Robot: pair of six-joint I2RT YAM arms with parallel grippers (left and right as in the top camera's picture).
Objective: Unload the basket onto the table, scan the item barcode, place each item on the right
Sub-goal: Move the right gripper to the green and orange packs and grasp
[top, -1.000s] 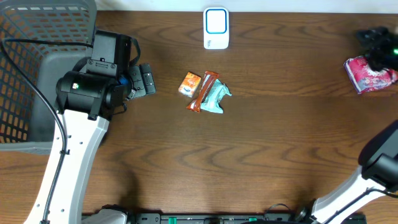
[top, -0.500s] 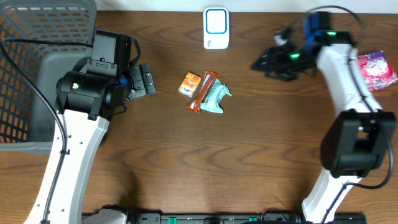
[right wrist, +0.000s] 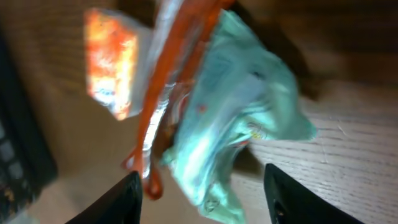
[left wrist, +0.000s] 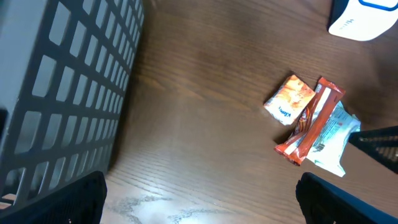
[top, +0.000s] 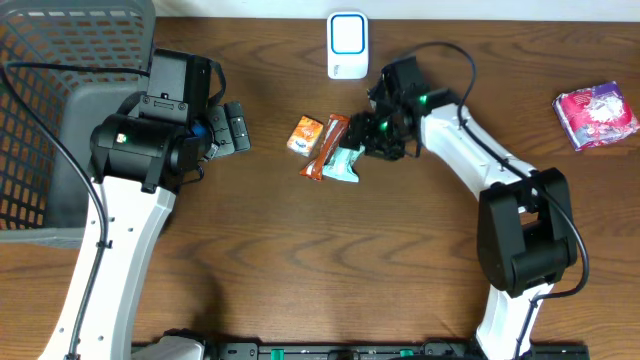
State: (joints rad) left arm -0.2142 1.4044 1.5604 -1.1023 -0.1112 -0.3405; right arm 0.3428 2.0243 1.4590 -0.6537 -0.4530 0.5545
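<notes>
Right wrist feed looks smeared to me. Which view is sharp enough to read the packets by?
Right wrist: heavily smeared, the teal packet and orange packet show no readable print. Left wrist: both packets are crisp, though the basket close by is soft. Overhead: sharp and evenly lit, no glare on the table, but the packets are small there.

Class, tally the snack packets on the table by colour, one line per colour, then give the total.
Orange packet: 1
Red packet: 1
Teal packet: 1
Pink packet: 1
Total: 4
</notes>
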